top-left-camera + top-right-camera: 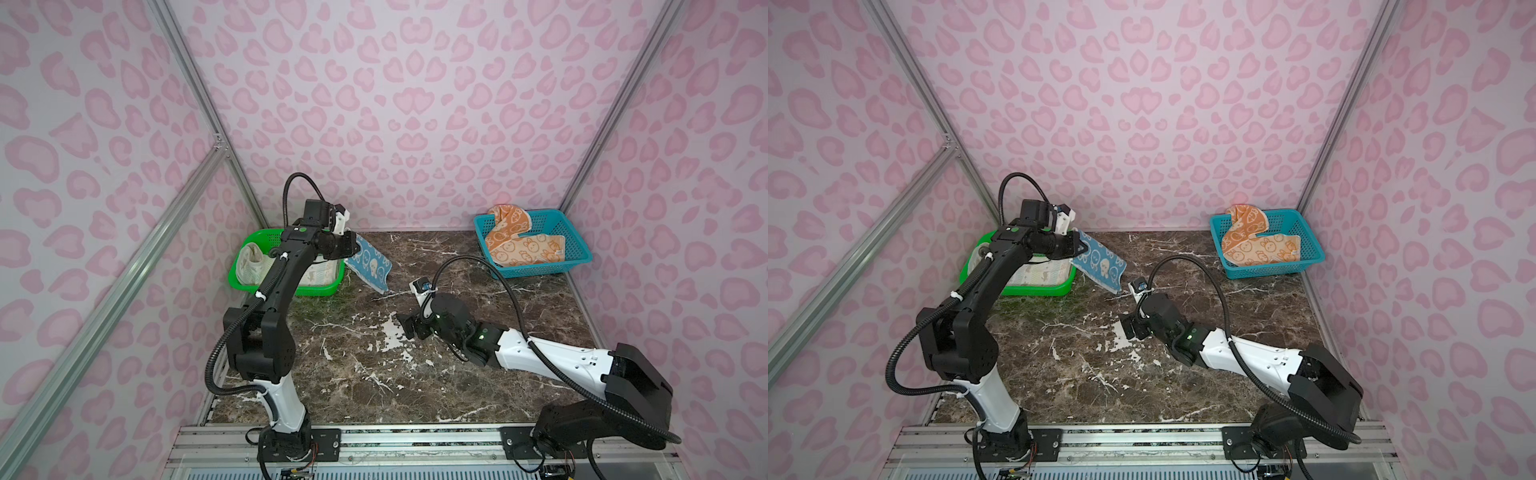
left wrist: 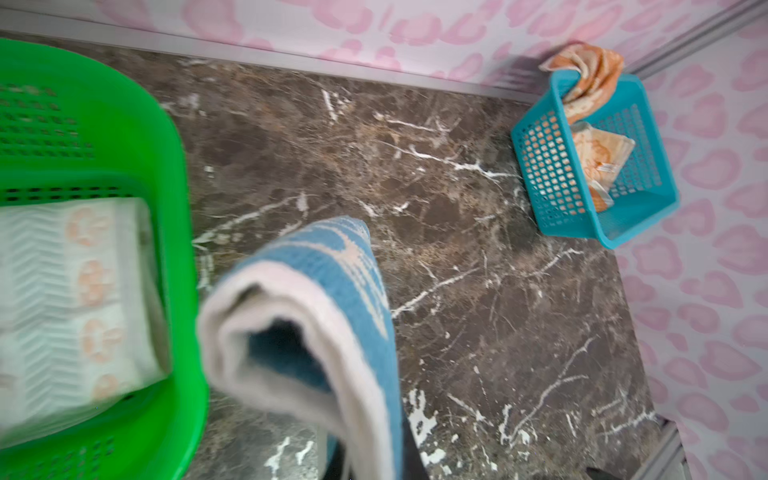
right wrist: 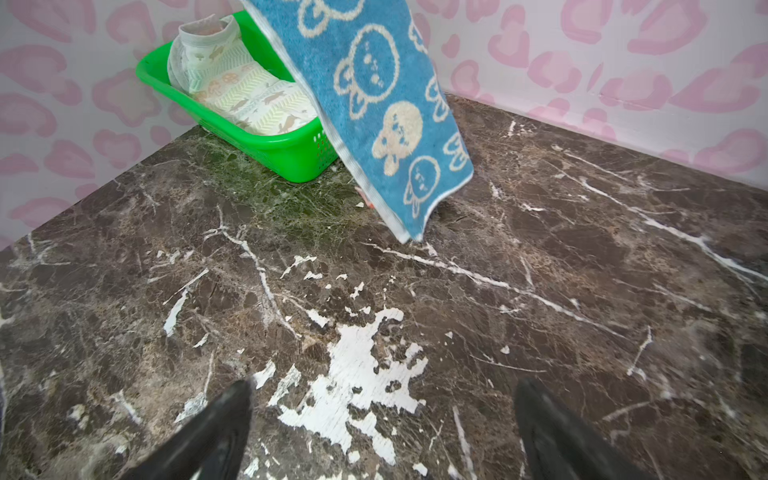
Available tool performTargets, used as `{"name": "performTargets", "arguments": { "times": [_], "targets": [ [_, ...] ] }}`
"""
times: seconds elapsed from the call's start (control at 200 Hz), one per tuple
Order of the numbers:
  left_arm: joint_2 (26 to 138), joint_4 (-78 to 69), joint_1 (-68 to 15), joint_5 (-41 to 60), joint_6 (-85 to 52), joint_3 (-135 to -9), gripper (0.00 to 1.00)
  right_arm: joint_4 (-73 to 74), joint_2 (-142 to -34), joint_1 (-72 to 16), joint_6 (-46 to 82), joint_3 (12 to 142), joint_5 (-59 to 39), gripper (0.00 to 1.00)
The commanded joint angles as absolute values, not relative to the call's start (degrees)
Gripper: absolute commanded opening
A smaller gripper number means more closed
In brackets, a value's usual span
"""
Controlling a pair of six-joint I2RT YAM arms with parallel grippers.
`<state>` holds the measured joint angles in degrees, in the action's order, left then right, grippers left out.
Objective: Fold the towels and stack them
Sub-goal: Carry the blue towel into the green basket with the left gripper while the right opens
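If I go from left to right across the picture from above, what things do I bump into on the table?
First the green basket with the white towel in it → blue towel → right gripper → blue basket with the orange towel in it.

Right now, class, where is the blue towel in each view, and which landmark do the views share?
Both top views: blue towel hangs left of centre, right of the green basket.
Left wrist: towel close up, blurred, beside the basket.
Right wrist: towel hanging before the basket.
Shared landmark: the green basket.
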<state>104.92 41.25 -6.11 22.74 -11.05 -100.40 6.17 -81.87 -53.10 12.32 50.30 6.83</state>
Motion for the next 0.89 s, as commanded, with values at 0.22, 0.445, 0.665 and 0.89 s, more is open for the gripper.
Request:
{"name": "performTargets", "arguments": {
  "times": [0.22, 0.445, 0.665, 0.89],
  "targets": [
    [108.69, 42.91, 3.29, 16.93, -7.99, -104.46, 0.03, 7.47, -82.92, -52.48, 10.99, 51.97, 4.39, 0.99],
    [110.36, 42.10, 9.04, 14.20, -6.40, -105.12, 0.03, 8.11, -83.34, -52.37, 11.47, 52.19, 4.13, 0.99],
    [114.69, 41.62, 13.71, 13.87, -5.18, -106.29, 0.03, 7.30, -84.24, -51.83, 11.25, 53.09, 3.08, 0.99],
    [120.27, 39.79, 17.92, 17.23, -5.80, -108.04, 0.03, 7.29, -84.79, -51.63, 11.16, 53.83, 2.48, 0.99]
  ]
}}
